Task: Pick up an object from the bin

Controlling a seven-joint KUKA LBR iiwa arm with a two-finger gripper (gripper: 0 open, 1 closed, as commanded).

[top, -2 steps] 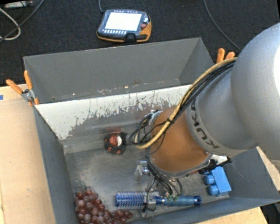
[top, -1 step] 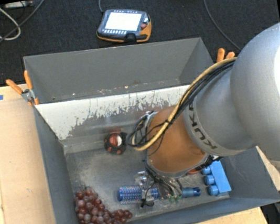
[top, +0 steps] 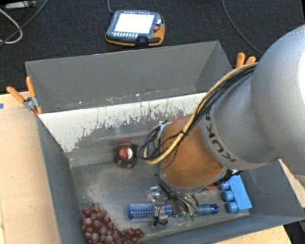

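My gripper (top: 165,204) is low in the bin's front middle, under the orange wrist cover. It is right at the right end of a blue ribbed cylinder (top: 142,210) that lies flat on the floor, pointing left. A small blue cylinder (top: 208,209) lies just to the gripper's right. Behind and to the left, a dark red and black ball (top: 124,155) rests near the back wall.
A bunch of dark red grapes (top: 104,230) fills the front left corner. A blue plastic block with round studs (top: 237,193) lies at the front right, beside something orange-red (top: 212,185) partly under the arm. The arm covers the bin's right side.
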